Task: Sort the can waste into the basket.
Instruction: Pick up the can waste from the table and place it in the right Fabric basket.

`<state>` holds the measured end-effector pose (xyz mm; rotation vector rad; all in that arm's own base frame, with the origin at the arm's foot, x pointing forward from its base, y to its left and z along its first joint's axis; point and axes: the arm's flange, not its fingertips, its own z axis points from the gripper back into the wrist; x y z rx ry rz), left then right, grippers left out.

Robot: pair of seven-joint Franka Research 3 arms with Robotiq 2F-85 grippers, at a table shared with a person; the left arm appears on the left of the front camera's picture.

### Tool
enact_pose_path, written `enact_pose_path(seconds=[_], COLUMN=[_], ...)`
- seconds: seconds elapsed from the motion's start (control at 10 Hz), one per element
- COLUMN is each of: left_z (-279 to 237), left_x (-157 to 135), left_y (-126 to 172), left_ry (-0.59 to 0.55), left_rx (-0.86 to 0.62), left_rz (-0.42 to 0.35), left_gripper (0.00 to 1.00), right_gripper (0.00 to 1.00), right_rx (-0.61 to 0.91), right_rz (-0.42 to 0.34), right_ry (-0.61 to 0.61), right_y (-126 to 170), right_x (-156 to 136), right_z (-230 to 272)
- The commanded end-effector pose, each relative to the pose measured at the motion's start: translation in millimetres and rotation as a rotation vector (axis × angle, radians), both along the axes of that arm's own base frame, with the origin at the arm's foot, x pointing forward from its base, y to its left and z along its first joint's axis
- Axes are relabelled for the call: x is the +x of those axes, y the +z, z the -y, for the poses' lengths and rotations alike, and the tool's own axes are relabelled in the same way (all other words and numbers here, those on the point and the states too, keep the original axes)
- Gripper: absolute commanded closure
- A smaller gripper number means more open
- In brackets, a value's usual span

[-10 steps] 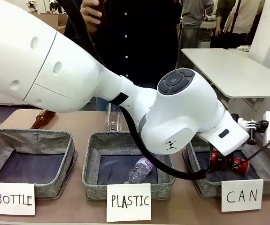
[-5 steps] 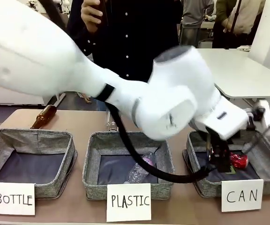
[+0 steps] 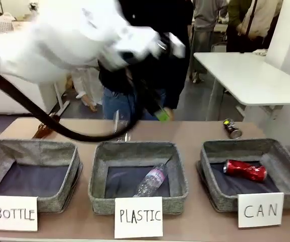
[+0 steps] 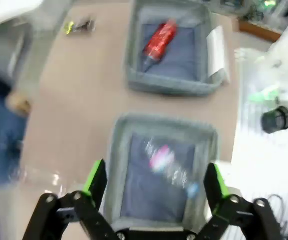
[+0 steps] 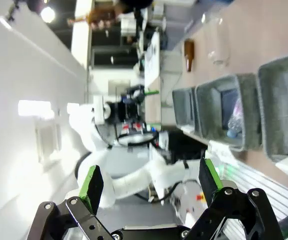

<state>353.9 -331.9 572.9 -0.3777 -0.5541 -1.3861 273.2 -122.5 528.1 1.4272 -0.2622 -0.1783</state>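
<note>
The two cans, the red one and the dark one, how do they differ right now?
The red can lies inside the basket marked CAN; the dark can lies outside it, on the table behind the basket. The red can is dented and plain red; the dark can carries green and red marks, and any dents on it are too small to tell. Both are small drink cans lying on their sides, and neither is held by a gripper.
</note>
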Motion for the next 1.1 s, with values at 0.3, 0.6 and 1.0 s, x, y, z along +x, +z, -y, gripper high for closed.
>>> enact_pose_path(seconds=[0.3,0.6,1.0], left_z=[-277.9,-360.5,-390.8], left_x=[-34.3,-41.7,-39.8], left_y=[-5.8,-15.2,-20.1], left_ry=[0.677,0.827,0.805], left_rx=[-0.168,-0.757,-0.785], left_rz=[-0.262,-0.495,-0.606], left_gripper=[0.0,0.0,0.0], right_gripper=[0.0,0.0,0.0], right_rx=[0.009,0.022,-0.008], right_rz=[-0.065,-0.117,-0.092], right_ry=[0.283,0.311,0.343], right_y=[-2.3,-8.7,-15.0], right_x=[38.9,42.8,39.5], right_z=[-118.1,-137.5,-136.0])
